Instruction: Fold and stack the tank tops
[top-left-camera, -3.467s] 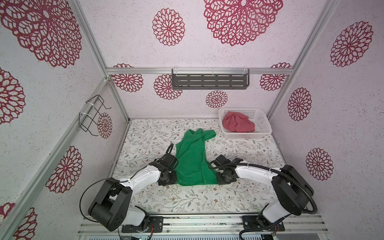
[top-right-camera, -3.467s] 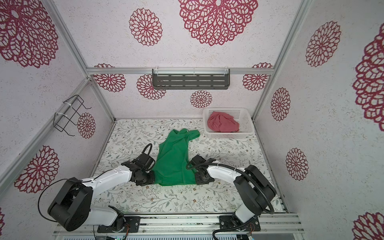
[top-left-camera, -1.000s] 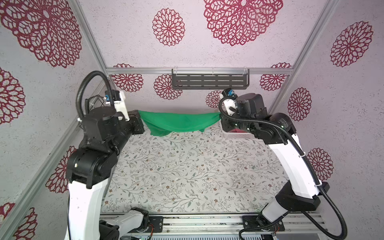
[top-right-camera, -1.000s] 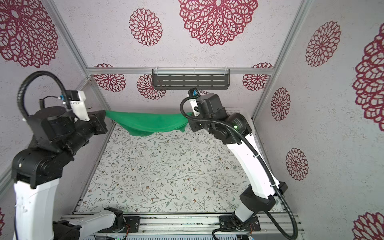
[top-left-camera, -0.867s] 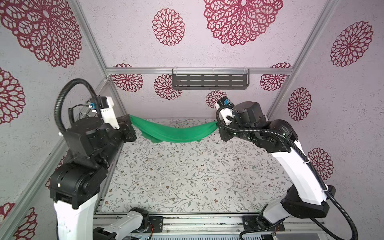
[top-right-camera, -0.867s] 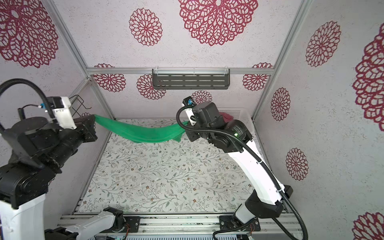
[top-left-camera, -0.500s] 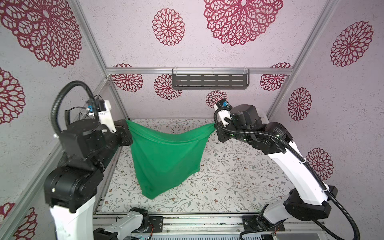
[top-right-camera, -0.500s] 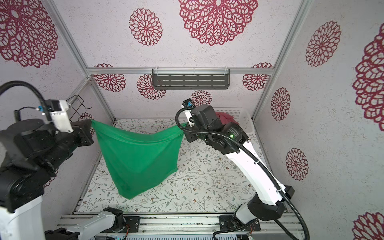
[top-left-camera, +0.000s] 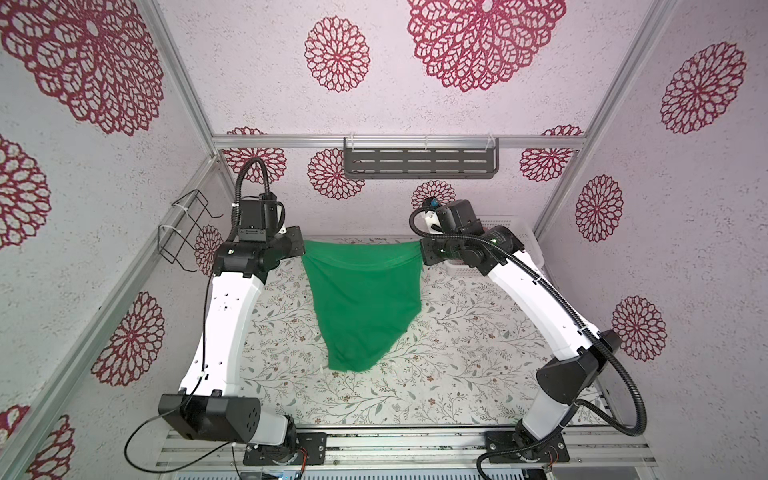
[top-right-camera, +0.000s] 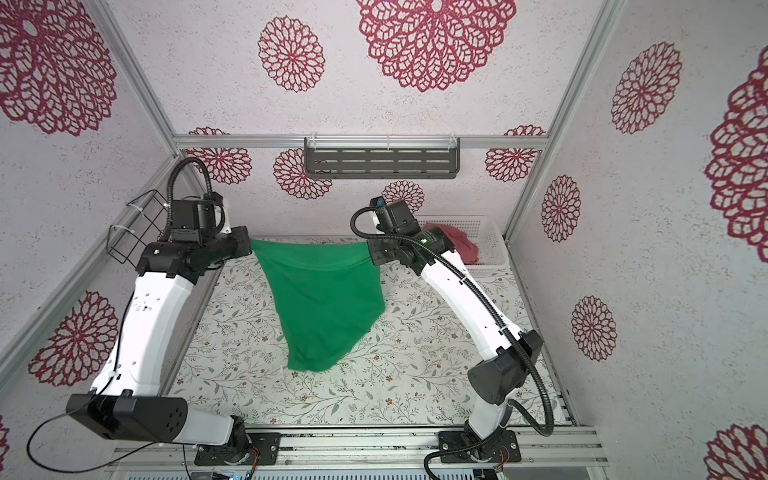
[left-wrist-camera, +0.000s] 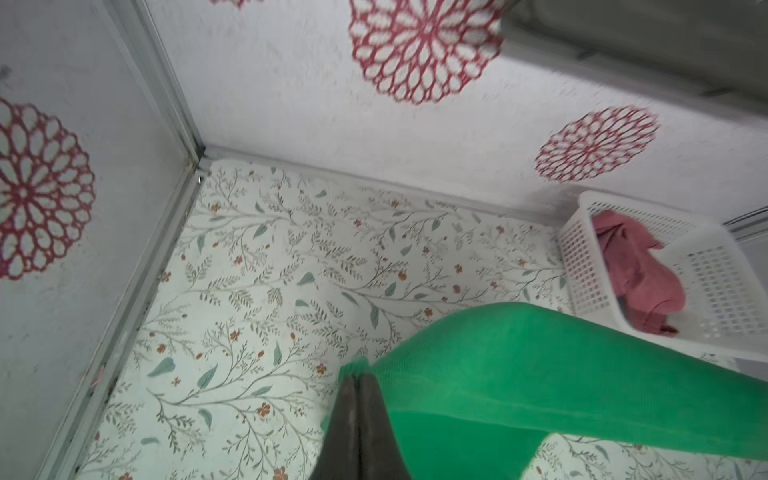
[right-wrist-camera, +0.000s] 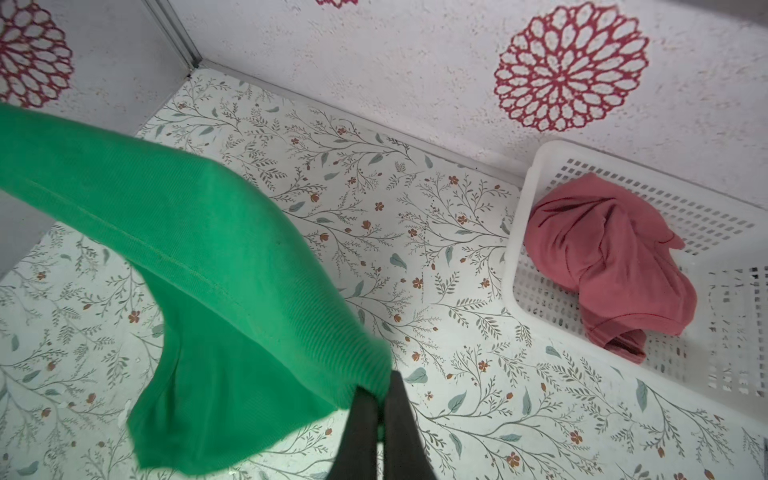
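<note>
Hanging between the two raised arms, the green tank top (top-left-camera: 361, 299) is suspended over the floral tabletop (top-left-camera: 457, 353). Its upper edge runs almost level from one arm to the other with a slight sag, and the body narrows to a rounded lower end toward the front. Whether that end touches the tabletop cannot be determined.

The left tool (top-left-camera: 302, 249) is clamped on the left corner of the upper edge. In the left wrist view its dark fingers (left-wrist-camera: 345, 419) are pressed together, with green cloth pinched at the tips. The right tool (top-left-camera: 421, 249) is clamped on the right corner. In the right wrist view its fingers (right-wrist-camera: 401, 419) stand close together, with a bunched fold of the cloth between them.

The dusty-red tank top (top-right-camera: 459, 245) lies crumpled in the white basket (top-right-camera: 492, 253) at the far right corner of the tabletop (partly hidden behind the right arm in both top views). It is apart from the green garment.
</note>
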